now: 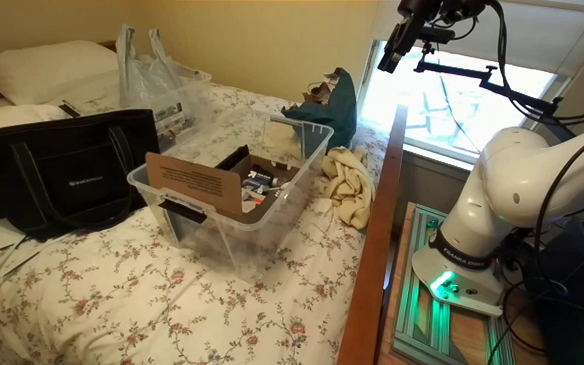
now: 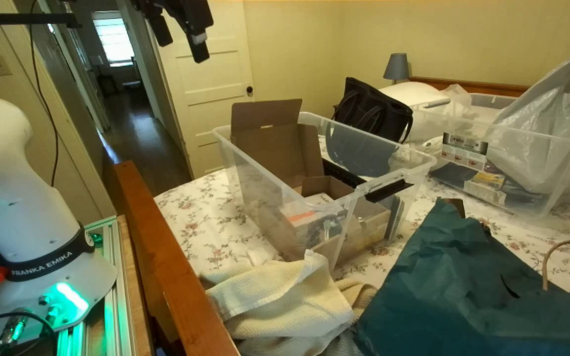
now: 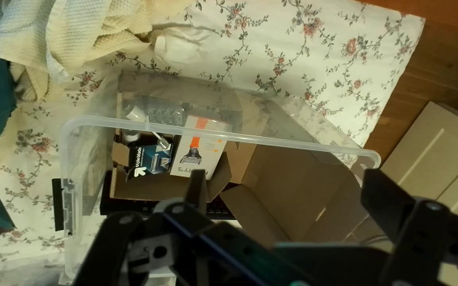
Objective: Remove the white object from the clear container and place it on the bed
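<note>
- In an exterior view I get the window (image 1: pixel 424 96) behind the arm (image 1: pixel 517 172); the clear container (image 1: pixel 236 243) sits on the bed (image 1: pixel 180 309).
- In an exterior view I find, only here, the hallway (image 2: pixel 139 128) far left and a lamp (image 2: pixel 396 67) on the far side.
- Only my wrist view shows the razor picture on the white box (image 3: pixel 202 149), which lies in the cardboard box (image 3: pixel 296 178) inside the clear container.
- There my gripper (image 3: pixel 284 174) has its fingers (image 3: pixel 196 191) wide apart, well clear of the white box.

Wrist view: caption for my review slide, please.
Looking down past the open gripper: clear container on the bed, its open cardboard box holding a white razor package.
</note>
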Controlling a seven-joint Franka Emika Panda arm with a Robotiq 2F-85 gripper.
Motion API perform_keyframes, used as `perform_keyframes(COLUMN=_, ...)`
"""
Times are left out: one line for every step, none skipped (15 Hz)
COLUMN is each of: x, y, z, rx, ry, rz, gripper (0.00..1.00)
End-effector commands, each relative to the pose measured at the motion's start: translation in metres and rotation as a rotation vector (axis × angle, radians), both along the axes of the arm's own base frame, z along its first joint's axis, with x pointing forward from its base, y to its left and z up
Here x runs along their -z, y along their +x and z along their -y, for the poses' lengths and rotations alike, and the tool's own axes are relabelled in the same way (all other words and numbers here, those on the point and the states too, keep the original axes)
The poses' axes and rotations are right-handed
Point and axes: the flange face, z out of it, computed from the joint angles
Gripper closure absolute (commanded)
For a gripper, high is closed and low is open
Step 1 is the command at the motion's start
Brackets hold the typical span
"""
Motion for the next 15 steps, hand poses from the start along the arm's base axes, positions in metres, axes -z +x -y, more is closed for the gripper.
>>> perform_keyframes(x=0.009, y=0.028, z=-0.023, rx=-0.007, ry=-0.058, rz=0.015, gripper=0.00)
perform_keyframes(x=0.011, y=0.037, z=-0.030, rx=-0.014, ry=-0.082, rz=0.039, gripper=0.00)
perform_keyframes(x=0.014, y=0.048, z=-0.038, rx=-0.020, ry=-0.107, rz=0.074, gripper=0.00)
perform_keyframes(x=0.018, y=0.059, z=-0.046, rx=-0.025, ry=-0.121, rz=0.104, gripper=0.00)
perform_keyframes(x=0.025, y=0.071, z=-0.054, rx=-0.029, ry=-0.135, rz=0.127, gripper=0.00)
perform_keyframes(x=0.032, y=0.080, z=-0.061, rx=-0.034, ry=-0.146, rz=0.149, gripper=0.00)
perform_keyframes(x=0.042, y=0.092, z=-0.067, rx=-0.036, ry=-0.155, rz=0.169, gripper=0.00)
perform_keyframes(x=0.051, y=0.101, z=-0.072, rx=-0.040, ry=-0.166, rz=0.179, gripper=0.00)
perform_keyframes(x=0.061, y=0.110, z=-0.077, rx=-0.046, ry=-0.177, rz=0.200, gripper=0.00)
perform_keyframes(x=0.073, y=0.120, z=-0.079, rx=-0.043, ry=-0.183, rz=0.209, gripper=0.00)
perform_keyframes(x=0.083, y=0.128, z=-0.081, rx=-0.040, ry=-0.189, rz=0.225, gripper=0.00)
perform_keyframes(x=0.097, y=0.136, z=-0.082, rx=-0.035, ry=-0.206, rz=0.218, gripper=0.00)
perform_keyframes(x=0.108, y=0.144, z=-0.083, rx=-0.034, ry=-0.203, rz=0.215, gripper=0.00)
perform_keyframes(x=0.120, y=0.150, z=-0.084, rx=-0.033, ry=-0.211, rz=0.208, gripper=0.00)
perform_keyframes(x=0.131, y=0.156, z=-0.085, rx=-0.034, ry=-0.218, rz=0.199, gripper=0.00)
